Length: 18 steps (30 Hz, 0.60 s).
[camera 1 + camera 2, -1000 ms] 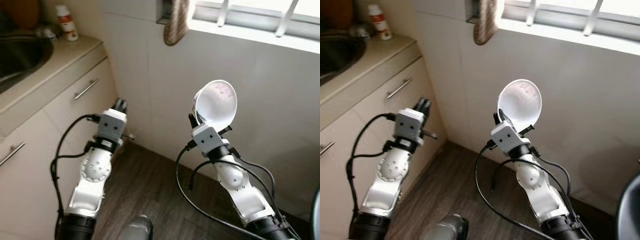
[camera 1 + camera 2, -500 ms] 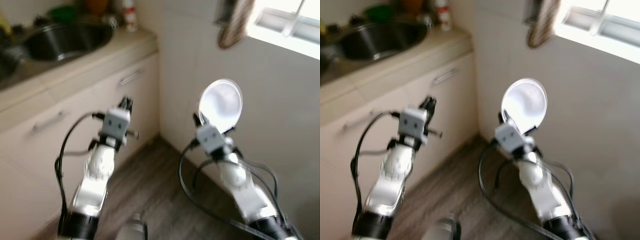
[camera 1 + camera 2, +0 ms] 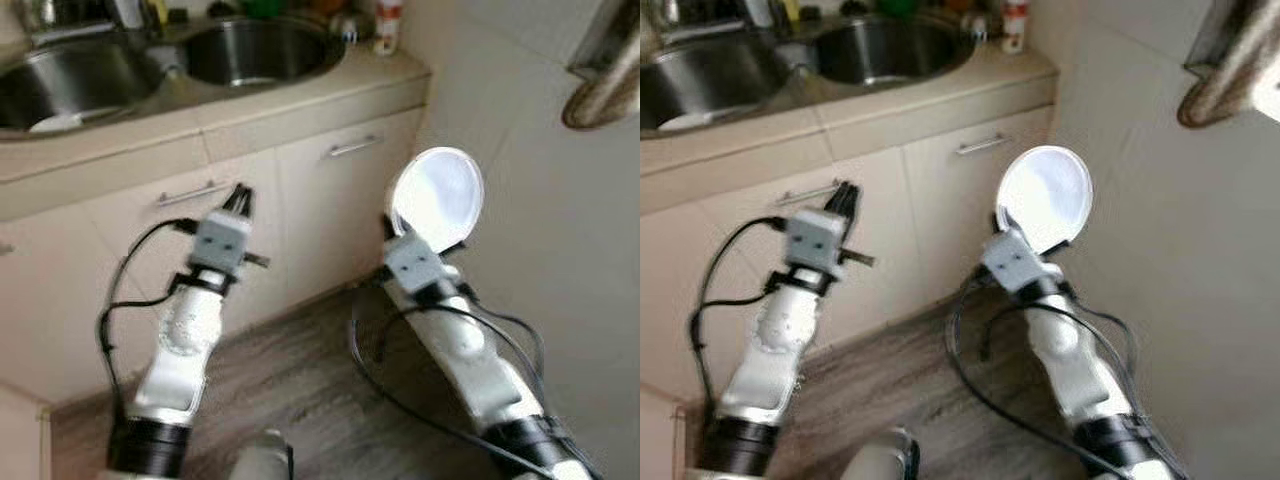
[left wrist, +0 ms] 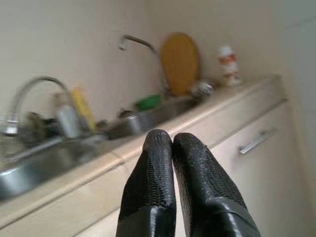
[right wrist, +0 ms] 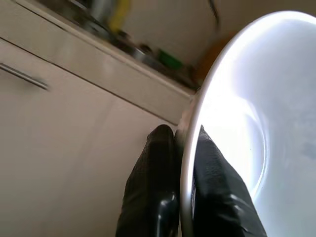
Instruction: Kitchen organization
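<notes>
Right gripper (image 5: 180, 148) raised in front of the beige kitchen cabinets (image 3: 330, 215), its two black fingers (image 5: 153, 163) clamped on the rim of a round white bowl (image 3: 436, 193); bowl held upright on edge, its pale inner face turned toward the head camera, standing above the silver right arm and just beside the cream wall corner. Left gripper (image 4: 172, 148) lifted to about the same height, well apart from the bowl, with its textured black fingers (image 4: 150, 168) pressed together and nothing between them, aimed at the cabinet front below the beige countertop (image 3: 230, 95). Two-basin stainless steel sink (image 3: 255, 48) set into that countertop, a curved metal tap (image 4: 133, 42) rising behind it. Small white bottle with a red label (image 3: 386, 22) standing at the countertop's end near the wall. Round orange-yellow board (image 4: 179, 61) leaning upright against the wall behind the sink, something green (image 4: 148, 102) beside it, too blurred to identify. Metal bar handles (image 3: 355, 146) on the cabinet doors. Brownish cloth (image 3: 605, 95) hanging at the upper wall. Grey wood-look floor (image 3: 300, 390) below both arms.
</notes>
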Motion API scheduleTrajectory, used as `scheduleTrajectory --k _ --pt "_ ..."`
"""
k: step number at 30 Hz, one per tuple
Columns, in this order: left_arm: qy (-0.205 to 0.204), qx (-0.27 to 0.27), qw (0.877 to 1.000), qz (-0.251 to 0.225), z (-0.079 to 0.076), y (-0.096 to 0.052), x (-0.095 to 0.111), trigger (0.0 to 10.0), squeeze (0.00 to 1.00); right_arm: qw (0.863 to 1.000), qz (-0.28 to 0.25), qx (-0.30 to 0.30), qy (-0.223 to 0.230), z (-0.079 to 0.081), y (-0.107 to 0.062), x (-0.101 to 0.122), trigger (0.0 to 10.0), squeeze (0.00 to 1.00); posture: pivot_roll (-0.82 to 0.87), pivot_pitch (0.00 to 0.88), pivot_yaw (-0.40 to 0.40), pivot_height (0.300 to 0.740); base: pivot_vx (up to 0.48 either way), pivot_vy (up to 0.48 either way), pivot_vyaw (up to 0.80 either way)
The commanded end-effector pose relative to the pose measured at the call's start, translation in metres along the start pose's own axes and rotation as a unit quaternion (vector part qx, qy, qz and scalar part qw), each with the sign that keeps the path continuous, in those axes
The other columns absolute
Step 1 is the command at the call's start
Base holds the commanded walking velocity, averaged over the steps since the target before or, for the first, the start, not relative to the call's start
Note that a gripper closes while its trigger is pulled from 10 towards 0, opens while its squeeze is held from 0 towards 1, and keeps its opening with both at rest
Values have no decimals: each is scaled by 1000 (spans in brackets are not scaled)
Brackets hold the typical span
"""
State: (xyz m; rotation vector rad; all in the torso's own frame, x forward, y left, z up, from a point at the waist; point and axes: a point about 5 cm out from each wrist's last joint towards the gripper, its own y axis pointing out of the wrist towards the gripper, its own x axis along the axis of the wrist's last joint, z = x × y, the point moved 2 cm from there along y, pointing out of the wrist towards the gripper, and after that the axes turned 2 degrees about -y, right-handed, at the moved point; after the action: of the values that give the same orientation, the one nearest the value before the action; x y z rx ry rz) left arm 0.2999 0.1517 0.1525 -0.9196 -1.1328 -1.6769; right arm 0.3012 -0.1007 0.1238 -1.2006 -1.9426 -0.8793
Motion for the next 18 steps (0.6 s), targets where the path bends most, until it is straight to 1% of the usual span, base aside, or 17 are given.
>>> scheduleTrajectory --k 1,8,18 --pt "-6 -5 1000 -7 -5 0 3 10000 0 1000 3 -7 -8 -6 -1 -2 0 0 170 0 -30 740 322 0 800" --pt "-7 -4 1000 -9 -5 0 3 10000 0 1000 2 -7 -8 -6 0 -2 0 0 169 0 -30 740 322 0 800" --pt "-11 -5 1000 -19 -7 5 7 10000 0 999 -10 -32 -8 -14 8 3 0 0 171 0 -28 740 337 0 800"
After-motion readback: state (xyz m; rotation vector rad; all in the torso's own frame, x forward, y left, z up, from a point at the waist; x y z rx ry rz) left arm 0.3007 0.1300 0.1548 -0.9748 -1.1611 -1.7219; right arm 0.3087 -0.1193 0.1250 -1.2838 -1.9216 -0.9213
